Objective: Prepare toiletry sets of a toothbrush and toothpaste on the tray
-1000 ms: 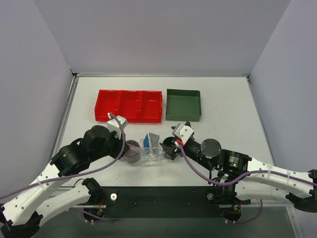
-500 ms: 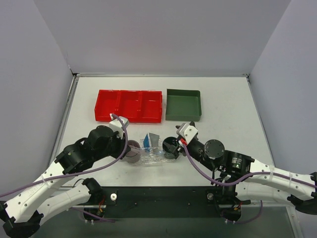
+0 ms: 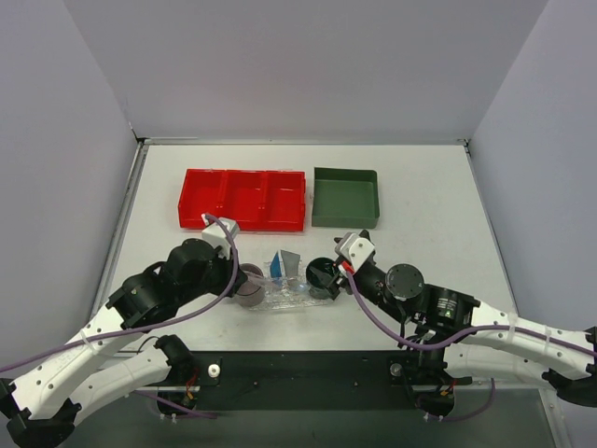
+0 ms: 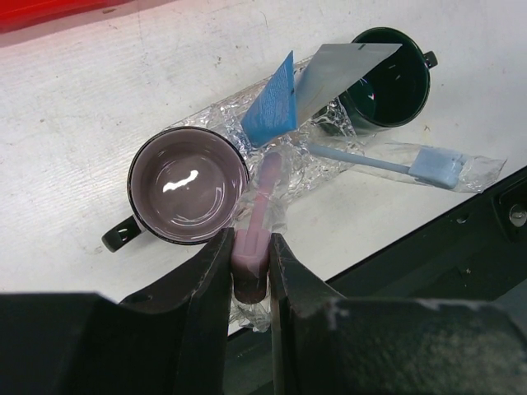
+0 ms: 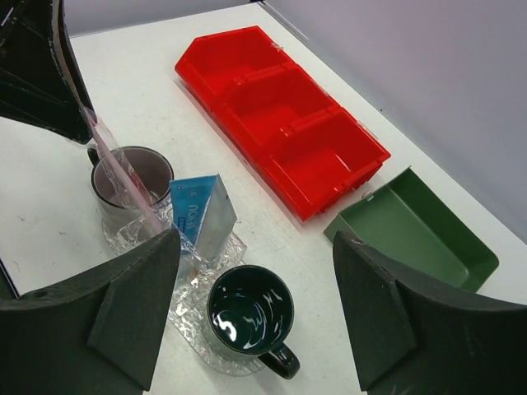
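The clear bumpy tray lies near the table's front edge; it also shows in the left wrist view. On it stand a grey cup and a dark green cup. A blue tube and a grey toothpaste tube lean together between the cups. A light-blue toothbrush in a clear wrapper lies by the tray's near side. My left gripper is shut on a pink wrapped toothbrush beside the grey cup. My right gripper is open and empty above the dark green cup.
A red three-compartment bin and a dark green square bin stand behind the tray. The black base rail runs just in front of the tray. Grey walls close in the table on three sides.
My right gripper has shifted slightly to the right above the dark green cup, which is still partly hidden in the top view. My left arm has barely shifted and still holds the pink toothbrush.
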